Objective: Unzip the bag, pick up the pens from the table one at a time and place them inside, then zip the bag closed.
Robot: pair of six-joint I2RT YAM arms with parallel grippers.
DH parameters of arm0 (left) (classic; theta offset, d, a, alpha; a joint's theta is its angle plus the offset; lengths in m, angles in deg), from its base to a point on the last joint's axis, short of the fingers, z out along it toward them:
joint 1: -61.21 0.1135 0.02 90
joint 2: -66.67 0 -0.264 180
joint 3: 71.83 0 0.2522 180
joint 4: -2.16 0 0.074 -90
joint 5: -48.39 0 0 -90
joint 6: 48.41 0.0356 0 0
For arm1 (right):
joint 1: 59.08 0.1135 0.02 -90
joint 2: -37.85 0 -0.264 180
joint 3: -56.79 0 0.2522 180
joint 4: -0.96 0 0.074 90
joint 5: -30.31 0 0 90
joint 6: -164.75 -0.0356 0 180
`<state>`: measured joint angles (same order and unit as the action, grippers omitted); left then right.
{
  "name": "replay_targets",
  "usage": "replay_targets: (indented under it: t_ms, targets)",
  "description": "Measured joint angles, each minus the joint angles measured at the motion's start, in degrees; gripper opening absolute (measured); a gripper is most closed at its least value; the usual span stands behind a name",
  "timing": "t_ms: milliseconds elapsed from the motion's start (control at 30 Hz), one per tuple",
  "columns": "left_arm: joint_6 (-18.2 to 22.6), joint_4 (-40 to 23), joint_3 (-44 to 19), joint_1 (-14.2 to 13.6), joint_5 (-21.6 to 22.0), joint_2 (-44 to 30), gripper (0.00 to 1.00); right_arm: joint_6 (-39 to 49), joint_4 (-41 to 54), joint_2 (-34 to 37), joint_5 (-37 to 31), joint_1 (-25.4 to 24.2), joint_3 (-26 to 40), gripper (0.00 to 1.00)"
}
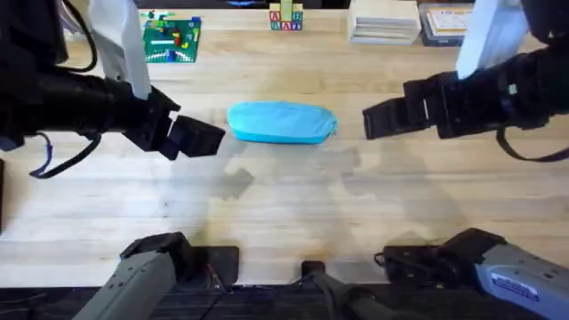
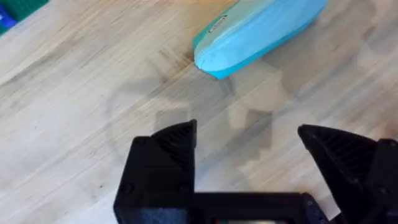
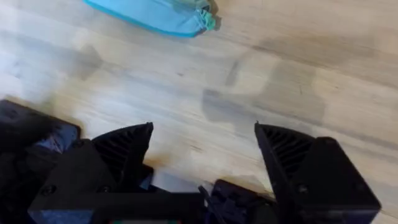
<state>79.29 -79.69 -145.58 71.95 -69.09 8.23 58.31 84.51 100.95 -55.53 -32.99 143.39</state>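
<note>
Bag (image 1: 282,122) between both spread, empty grippers (image 2: 249,146) (image 3: 204,143); right wrist view reveals teal pull tab (image 3: 210,20).

The bag (image 2: 258,31) is cut off by the left wrist picture's edge and likewise in the right wrist view (only one end, with its teal tab (image 3: 209,18), shows); zipper state indiscernible overhead.

The bag (image 1: 282,122) lies lengthwise on the table (image 1: 284,209), near its middle; the left gripper (image 1: 197,136) sits just left of the bag, apart from it; the right gripper (image 1: 384,118) sits to the bag's right, a little farther off; a brick plate (image 1: 172,39), letter blocks (image 1: 285,18) and stacked books (image 1: 384,21) stand behind, along the far edge.
</note>
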Motion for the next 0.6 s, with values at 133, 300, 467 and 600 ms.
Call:
replay_targets:
  t_ms: [133, 300, 467, 600]
  targets:
    - [-3.0, -0.05, 0.0, 0.0, 0.77, 0.78, 0.998, 3.38, 1.39, 0.01, 0.56, 0.0, 0.0, 0.997]
    - [-4.47, -0.13, 0.0, 0.0, 1.27, 0.75, 0.996, 8.9, 1.67, 0.01, 2.83, 0.0, 0.0, 0.997]
    - [-5.05, -0.22, 0.0, 0.0, 1.54, 0.75, 0.996, 12.79, 1.69, 0.01, 3.63, 0.0, -0.02, 0.997]
    - [-5.17, -0.22, 0.0, 0.0, 1.61, 0.75, 0.996, 14.63, 1.85, 0.01, 3.78, 0.0, 0.0, 0.997]
